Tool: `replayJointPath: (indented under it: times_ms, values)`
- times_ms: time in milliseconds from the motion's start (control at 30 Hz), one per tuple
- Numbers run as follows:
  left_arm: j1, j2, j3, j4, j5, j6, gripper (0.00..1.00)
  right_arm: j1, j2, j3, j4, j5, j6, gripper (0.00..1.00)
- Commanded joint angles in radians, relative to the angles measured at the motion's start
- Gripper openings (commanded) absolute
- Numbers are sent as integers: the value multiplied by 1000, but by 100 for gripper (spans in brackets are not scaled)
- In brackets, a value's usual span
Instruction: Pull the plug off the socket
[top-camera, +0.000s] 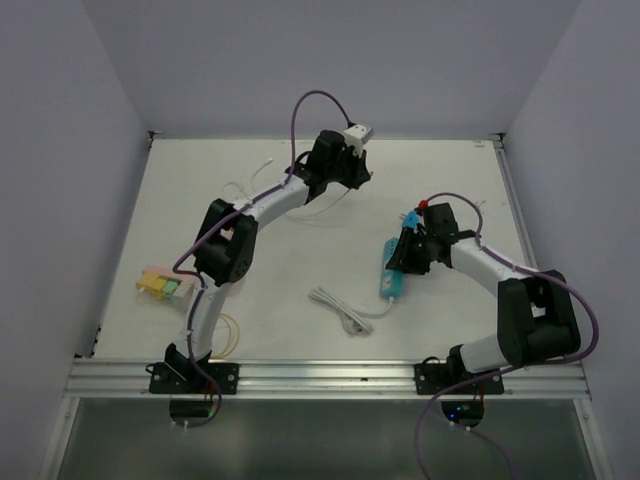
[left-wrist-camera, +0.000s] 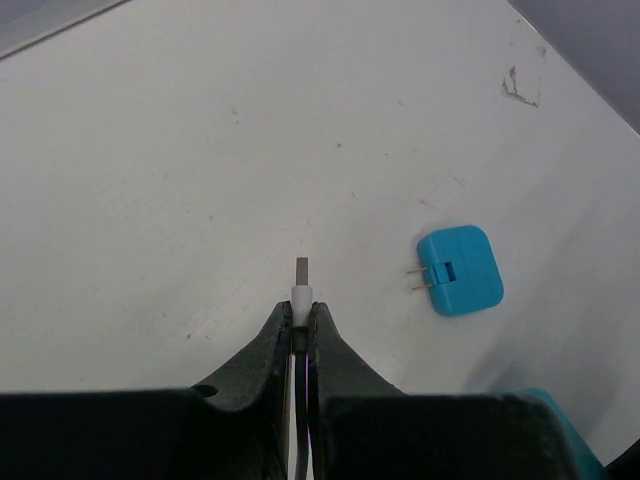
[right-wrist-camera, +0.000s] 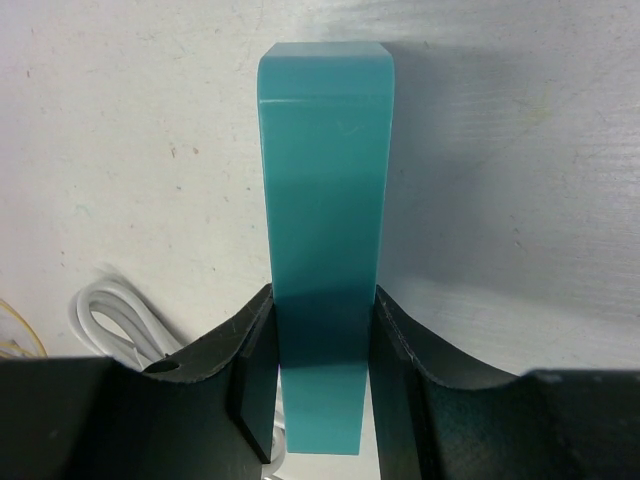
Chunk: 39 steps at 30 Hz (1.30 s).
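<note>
No text, label, brand, number or sign can be read in any view.

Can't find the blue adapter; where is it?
Left wrist view: the adapter lies on the table, right of the left gripper, which pinches a white cable.

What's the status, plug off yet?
Left gripper shut on white cable plug, free of any socket. Right gripper clamped on teal power strip. Blue adapter loose on table.
</note>
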Motion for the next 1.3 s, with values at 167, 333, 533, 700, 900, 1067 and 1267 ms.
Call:
replayJointPath:
  times_ms: [167, 333, 533, 700, 900, 1067, 1267]
  values:
    - [1, 75, -9, 219, 121, -204, 23, -6, -28, -20, 40, -22, 11, 0]
    - [4, 106, -23, 230, 122, -206, 38, -6, -31, -17, 40, -28, 6, 0]
    - [24, 64, -52, 230, 107, -203, 56, -6, -32, -3, 38, -34, 5, 0]
    - [61, -82, -118, 198, 55, -212, 74, -5, -43, 39, 31, -36, 9, 0]
    - [145, -381, -266, -45, -143, -172, 88, -20, -32, 164, 1, -33, 0, 0]
    - [242, -644, -492, -189, -297, -97, 100, -69, 20, 311, -17, -36, 0, 0]
    - [289, -963, -826, -241, -436, -56, 100, -115, 107, 493, 30, -34, 45, 0]
